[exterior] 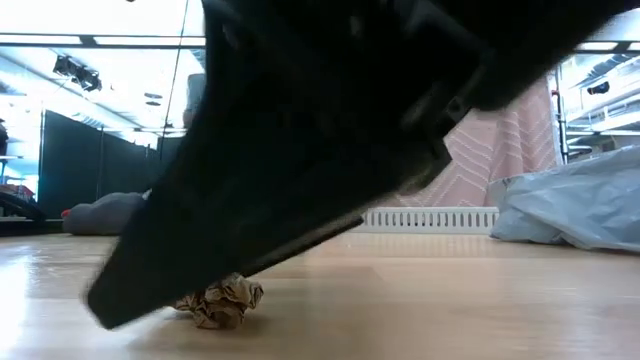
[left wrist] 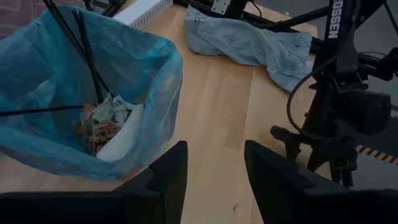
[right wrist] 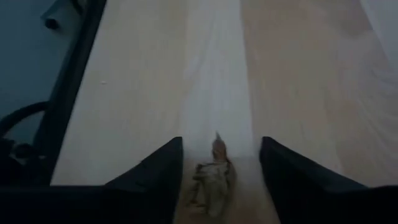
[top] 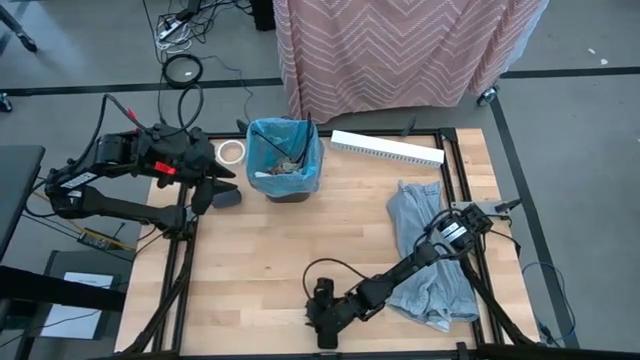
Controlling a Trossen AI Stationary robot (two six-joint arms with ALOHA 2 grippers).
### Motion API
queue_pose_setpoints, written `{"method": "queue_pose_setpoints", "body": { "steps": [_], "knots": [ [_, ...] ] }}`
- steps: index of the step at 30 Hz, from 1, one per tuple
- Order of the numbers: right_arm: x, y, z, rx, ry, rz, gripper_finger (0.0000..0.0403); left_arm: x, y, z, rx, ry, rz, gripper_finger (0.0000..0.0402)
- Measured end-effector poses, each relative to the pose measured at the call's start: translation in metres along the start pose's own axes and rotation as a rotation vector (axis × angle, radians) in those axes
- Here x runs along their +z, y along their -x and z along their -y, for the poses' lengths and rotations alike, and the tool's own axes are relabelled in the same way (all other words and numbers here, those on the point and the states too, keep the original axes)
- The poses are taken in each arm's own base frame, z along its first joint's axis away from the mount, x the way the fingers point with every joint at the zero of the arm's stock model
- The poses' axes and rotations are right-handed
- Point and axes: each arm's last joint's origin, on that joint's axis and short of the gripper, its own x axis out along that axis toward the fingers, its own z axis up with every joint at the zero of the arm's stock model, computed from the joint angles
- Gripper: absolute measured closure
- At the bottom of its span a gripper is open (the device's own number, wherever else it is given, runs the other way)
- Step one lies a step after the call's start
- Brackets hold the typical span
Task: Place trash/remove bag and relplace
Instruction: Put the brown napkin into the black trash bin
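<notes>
A bin lined with a blue bag [top: 285, 160] stands at the far middle of the table. In it lie crumpled paper and brown scraps of trash [left wrist: 106, 121], and thin dark sticks [left wrist: 81, 43] lean against its rim. My left gripper [left wrist: 214, 186] hangs open just left of the bin, above the table. My right gripper [right wrist: 221, 149] is low at the table's near edge [top: 322, 328], open. A brown crumpled lump [right wrist: 211, 183] lies on the wood between its fingers with a gap on each side; the low view also shows the lump [exterior: 222, 300].
A white tape ring [top: 231, 152] and a small dark grey-blue lump [top: 228, 197] lie left of the bin. A white slotted strip [top: 387, 149] lies at the far right, with a grey-blue cloth [top: 430, 250] under the right arm. Bare wood stretches across the middle.
</notes>
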Motion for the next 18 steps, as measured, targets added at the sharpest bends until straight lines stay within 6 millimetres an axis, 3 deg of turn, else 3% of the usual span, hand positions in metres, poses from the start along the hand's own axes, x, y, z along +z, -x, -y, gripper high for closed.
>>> {"method": "queue_pose_setpoints", "body": {
  "steps": [3,8,14,16,18],
  "knots": [
    [-0.003,0.001,0.0,-0.02,0.013,-0.027,0.0253,0.0,0.0,0.0,-0.003,0.0,-0.003,0.0235],
    [-0.006,0.005,-0.002,-0.034,0.024,-0.044,0.0383,-0.001,0.0,0.0,-0.002,0.0,-0.004,0.0235],
    [0.002,0.018,-0.001,-0.042,0.027,-0.058,0.0397,0.0,0.0,0.0,0.002,0.006,0.004,0.0235],
    [0.018,0.033,0.005,-0.061,0.055,-0.03,0.0398,0.001,0.0,0.0,0.003,0.008,0.009,0.0235],
    [0.047,0.058,0.016,-0.076,0.056,0.026,0.0399,0.002,0.0,0.0,0.002,0.008,0.026,0.0235]
  ]
}}
